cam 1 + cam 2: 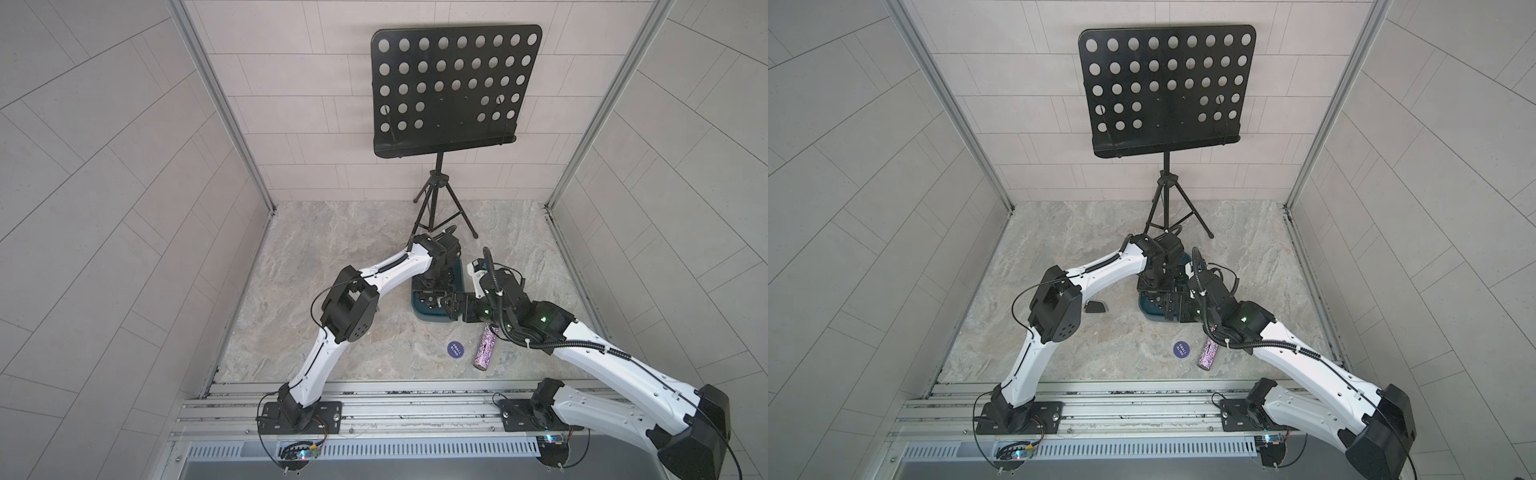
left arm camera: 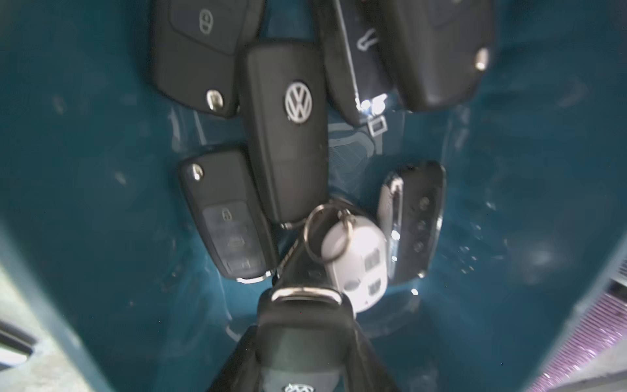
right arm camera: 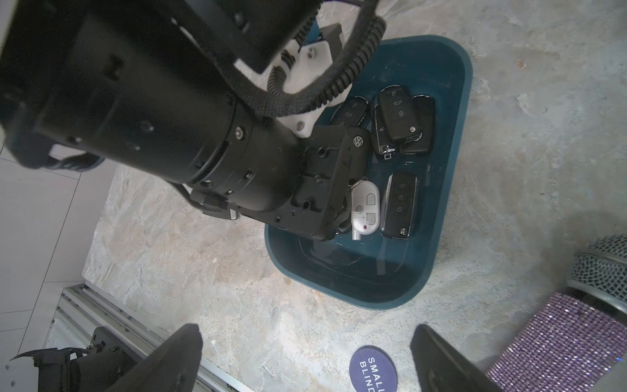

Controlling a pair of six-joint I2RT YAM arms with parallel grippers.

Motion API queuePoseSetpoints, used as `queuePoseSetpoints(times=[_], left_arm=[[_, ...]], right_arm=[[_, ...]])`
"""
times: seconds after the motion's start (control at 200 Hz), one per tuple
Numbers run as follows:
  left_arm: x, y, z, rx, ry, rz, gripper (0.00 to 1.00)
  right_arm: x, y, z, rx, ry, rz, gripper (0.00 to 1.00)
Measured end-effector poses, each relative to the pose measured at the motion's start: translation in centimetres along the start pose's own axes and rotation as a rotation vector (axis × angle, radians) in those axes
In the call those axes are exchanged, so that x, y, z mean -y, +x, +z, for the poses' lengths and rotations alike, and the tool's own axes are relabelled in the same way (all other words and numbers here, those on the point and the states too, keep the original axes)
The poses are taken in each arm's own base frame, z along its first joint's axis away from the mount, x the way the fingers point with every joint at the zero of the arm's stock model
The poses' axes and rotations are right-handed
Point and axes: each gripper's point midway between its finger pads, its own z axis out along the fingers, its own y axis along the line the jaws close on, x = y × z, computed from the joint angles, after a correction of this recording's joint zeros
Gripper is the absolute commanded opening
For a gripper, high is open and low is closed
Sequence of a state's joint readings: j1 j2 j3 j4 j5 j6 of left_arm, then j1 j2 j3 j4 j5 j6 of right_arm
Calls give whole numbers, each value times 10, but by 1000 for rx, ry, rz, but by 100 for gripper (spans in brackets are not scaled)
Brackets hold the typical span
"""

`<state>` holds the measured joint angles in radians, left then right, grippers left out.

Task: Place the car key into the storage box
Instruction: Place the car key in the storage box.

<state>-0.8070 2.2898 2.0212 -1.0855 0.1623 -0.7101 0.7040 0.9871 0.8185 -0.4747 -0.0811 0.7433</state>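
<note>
The storage box (image 1: 428, 318) is a dark teal tub in mid-table, also seen in the right wrist view (image 3: 451, 169). Several black key fobs and a small white remote (image 2: 356, 261) lie on its floor (image 2: 475, 169). My left gripper (image 2: 305, 339) reaches down inside the box (image 1: 431, 296), shut on a black car key (image 2: 302, 325) with a silver end. My right gripper (image 3: 307, 339) hangs open and empty over the table just in front of the box (image 1: 448, 306). Another black car key (image 1: 1096, 307) lies on the table left of the box.
A round dark blue disc (image 1: 455, 349) and a glittery purple microphone (image 1: 484, 347) lie in front of the box, close under the right arm. A black music stand (image 1: 453, 91) on a tripod stands behind the box. Walls enclose three sides.
</note>
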Motion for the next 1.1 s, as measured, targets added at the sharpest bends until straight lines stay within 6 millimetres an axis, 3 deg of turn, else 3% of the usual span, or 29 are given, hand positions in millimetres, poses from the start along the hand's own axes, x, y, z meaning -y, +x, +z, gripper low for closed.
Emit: queuePoseSetpoints(times=[0.245, 0.445, 0.675, 0.836, 0.996, 1.101], left_arm=[[-4, -1, 2, -7, -30, 19, 37], [-7, 2, 7, -25, -45, 25, 52], [-5, 1, 0, -18, -37, 23, 63], [0, -5, -27, 33, 5, 15, 66], [0, -15, -81, 133, 77, -8, 67], [-15, -22, -117, 210, 122, -45, 67]], right_arm=[[1, 2, 1, -5, 3, 6, 100], [1, 2, 1, -5, 4, 1, 100], [-1, -3, -1, 7, 0, -42, 99], [-9, -14, -4, 22, -7, -81, 99], [-19, -25, -4, 35, -19, -111, 100], [-23, -25, 0, 22, -27, -127, 100]])
